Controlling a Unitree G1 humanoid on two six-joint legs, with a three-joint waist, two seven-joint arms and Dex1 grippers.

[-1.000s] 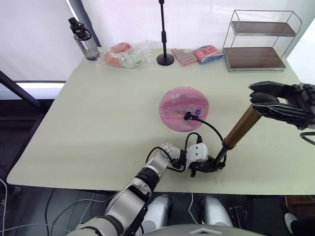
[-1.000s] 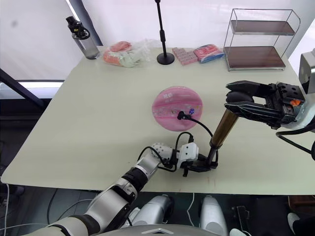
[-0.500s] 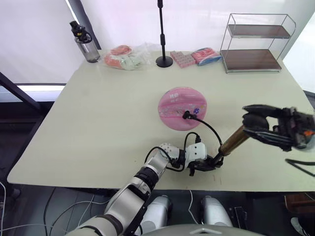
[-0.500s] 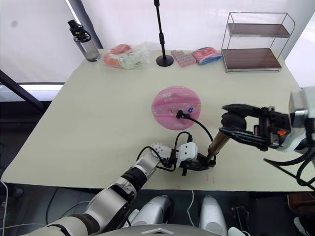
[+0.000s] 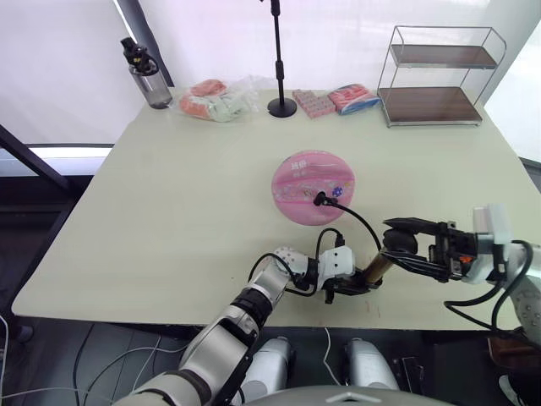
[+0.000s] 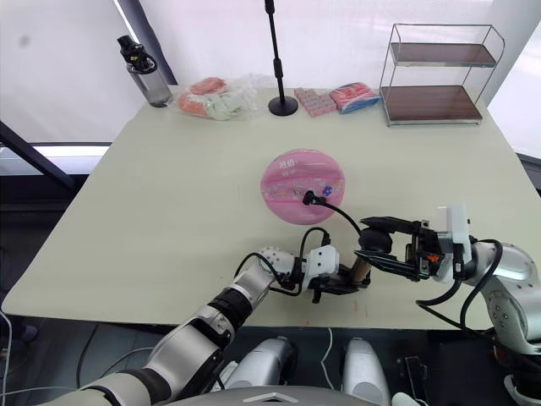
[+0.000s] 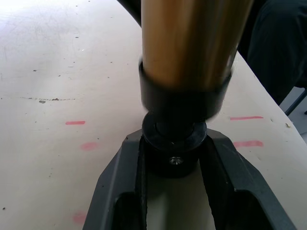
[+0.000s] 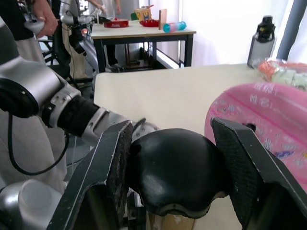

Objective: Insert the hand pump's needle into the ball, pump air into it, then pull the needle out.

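Left gripper (image 5: 345,288) pinching the hand pump (image 5: 373,271) base, keeping it steady near the table edge. Right gripper (image 5: 404,247) clamped on the handle, pushed low for pumping. Farther back, needle (image 5: 320,200) stuck in the ball (image 5: 313,186), mid-table.

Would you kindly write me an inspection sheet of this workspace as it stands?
Surface: pale table, faint red marks near front edge.
Job's things: pink ball mid-table, hose plugged into it; hand pump tilted, handle pushed low.
Clutter: bottle, bagged items, stand pole, packets, wire shelf along far edge.
Hands: left hand clamps pump base; right hand grips handle.
Cables: floor cables.
Surroundings: white backdrop.
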